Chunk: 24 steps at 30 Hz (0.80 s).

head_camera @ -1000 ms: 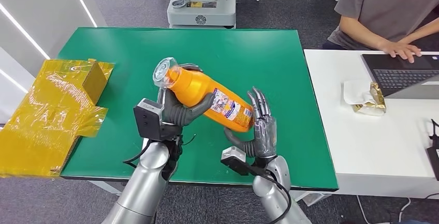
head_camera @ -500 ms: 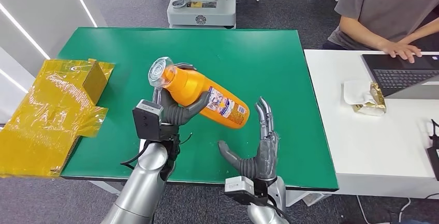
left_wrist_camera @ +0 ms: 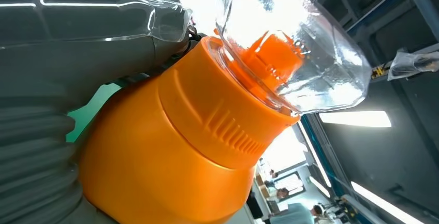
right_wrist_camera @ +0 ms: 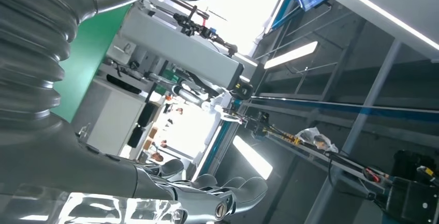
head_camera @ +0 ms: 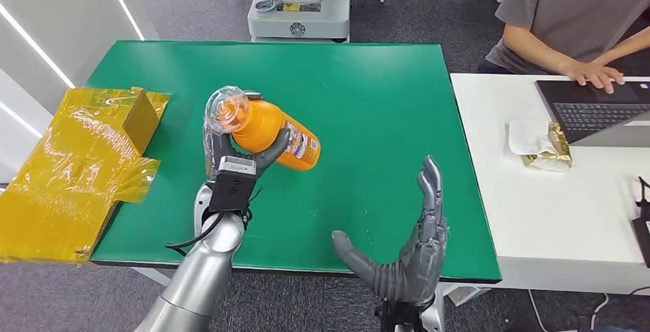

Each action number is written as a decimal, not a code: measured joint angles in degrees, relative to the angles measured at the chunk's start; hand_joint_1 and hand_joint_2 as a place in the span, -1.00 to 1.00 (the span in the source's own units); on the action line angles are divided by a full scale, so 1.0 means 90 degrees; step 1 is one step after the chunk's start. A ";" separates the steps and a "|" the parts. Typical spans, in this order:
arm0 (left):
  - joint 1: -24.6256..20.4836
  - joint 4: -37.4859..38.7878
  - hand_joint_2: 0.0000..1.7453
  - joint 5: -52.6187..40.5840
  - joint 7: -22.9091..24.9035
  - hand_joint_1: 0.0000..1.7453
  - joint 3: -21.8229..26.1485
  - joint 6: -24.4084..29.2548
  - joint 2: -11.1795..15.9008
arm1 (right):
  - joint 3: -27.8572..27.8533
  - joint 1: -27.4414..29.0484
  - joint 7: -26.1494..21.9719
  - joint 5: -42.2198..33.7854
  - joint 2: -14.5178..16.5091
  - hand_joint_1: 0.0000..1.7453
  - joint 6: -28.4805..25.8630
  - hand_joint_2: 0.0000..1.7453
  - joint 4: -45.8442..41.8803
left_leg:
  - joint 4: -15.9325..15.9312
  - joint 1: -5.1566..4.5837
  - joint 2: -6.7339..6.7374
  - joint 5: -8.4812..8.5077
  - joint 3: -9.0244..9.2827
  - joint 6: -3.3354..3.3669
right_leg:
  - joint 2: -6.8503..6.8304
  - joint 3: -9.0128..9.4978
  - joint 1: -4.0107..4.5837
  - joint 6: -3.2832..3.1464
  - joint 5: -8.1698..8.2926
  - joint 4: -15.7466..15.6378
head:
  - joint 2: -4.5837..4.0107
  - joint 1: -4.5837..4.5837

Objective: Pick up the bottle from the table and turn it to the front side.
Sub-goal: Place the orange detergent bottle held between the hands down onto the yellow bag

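A: What is the biggest thing here?
B: The green table (head_camera: pixel 368 94). A white table (head_camera: pixel 567 217) stands against its right edge, with a laptop (head_camera: pixel 598 113) and a gold-wrapped packet (head_camera: pixel 548 146) on it, and a person (head_camera: pixel 571 18) sits behind it. Crumpled yellow film (head_camera: pixel 77 167) lies over the green table's left edge.

A: And the bottle?
B: The bottle (head_camera: pixel 272 134) is orange with a clear cap (head_camera: pixel 226 108), held above the left half of the green table. It lies tilted, cap toward the robot's left and raised, base toward the table's middle.

A: Any writing on it?
B: There is a colourful label (head_camera: pixel 304 146) near the base, with blue and red patches. The print is too small to read, and no brand can be made out.

A: Which robot hand has it?
B: The left robot hand (head_camera: pixel 244 154) grips it from beneath, fingers wrapped round the body below the neck. The left wrist view shows the orange shoulder and clear cap (left_wrist_camera: pixel 290 53) right beside the forefinger.

A: The other one?
B: The right robot hand (head_camera: pixel 410 251) is spread wide and holds nothing, at the near edge, well apart from the bottle.
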 joint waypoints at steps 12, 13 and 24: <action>-0.0080 0.0120 1.00 -0.0095 0.0045 1.00 0.0001 0.0075 0.0157 | 0.0042 0.0068 0.0001 -0.0009 -0.0053 -1.00 0.0000 1.00 -0.0133 | 0.0000 -0.0001 0.0001 -0.0001 -0.0001 0.0000 | 0.0001 0.0000 0.0000 0.0000 0.0000 -0.0001 | 0.0000 0.0000; -0.0098 0.0131 1.00 -0.0193 0.0077 1.00 0.0004 0.0160 0.0175 | 0.0043 0.0072 0.0001 -0.0029 -0.0053 -1.00 0.0000 1.00 -0.0133 | 0.0000 0.0000 0.0001 0.0000 -0.0001 0.0000 | 0.0001 0.0000 0.0000 0.0000 0.0000 0.0000 | 0.0000 0.0000; -0.0912 0.0809 1.00 -0.4636 0.1414 1.00 0.0932 0.1274 0.1168 | 0.0140 0.0065 0.0001 -0.0387 -0.0092 -1.00 0.0000 1.00 -0.0059 | -0.0003 0.0005 0.0006 0.0006 0.0005 -0.0008 | 0.0006 0.0000 0.0002 -0.0004 0.0001 0.0011 | 0.0000 0.0001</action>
